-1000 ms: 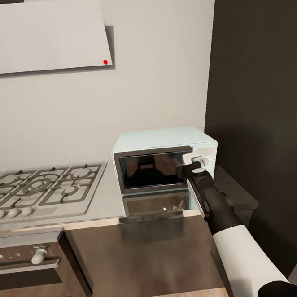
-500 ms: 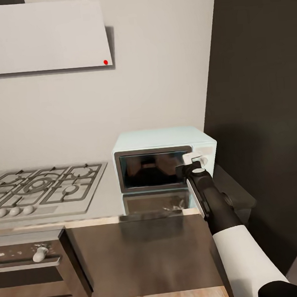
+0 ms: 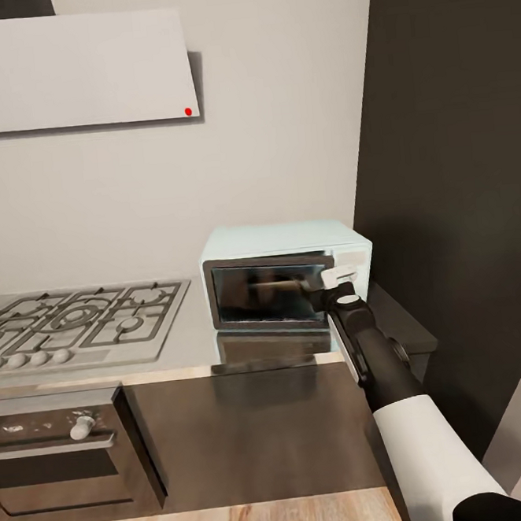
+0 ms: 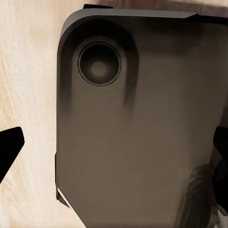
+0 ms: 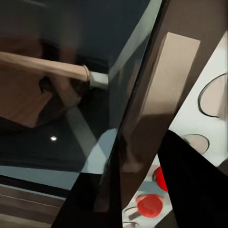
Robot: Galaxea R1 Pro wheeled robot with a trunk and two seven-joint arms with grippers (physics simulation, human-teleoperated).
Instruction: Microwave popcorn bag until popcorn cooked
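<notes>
Compared with the earlier head views, the microwave door [image 3: 267,294] now stands slightly ajar, its right edge swung out from the oven body, and the camera has shifted a little.

The microwave [image 3: 286,238] sits on the grey countertop [image 3: 189,342], to the right of the gas hob [image 3: 76,324] and against the dark wall panel [image 3: 457,156]. The right gripper [image 3: 337,279] is at the door's right edge, beside the control panel. In the right wrist view its dark fingers [image 5: 194,185] straddle the door's vertical handle bar [image 5: 164,95], which runs between them, so the jaws appear closed around it. A red round button [image 5: 148,205] shows beside the fingers, and the dark glass window [image 5: 61,85] carries reflections.

The left gripper [image 4: 114,152] hangs with its two black fingertips [image 4: 9,147] wide apart and holding nothing, over a dark rounded panel [image 4: 137,123] and the wooden floor [image 4: 28,71].

A built-in oven [image 3: 65,459] sits below the hob.
</notes>
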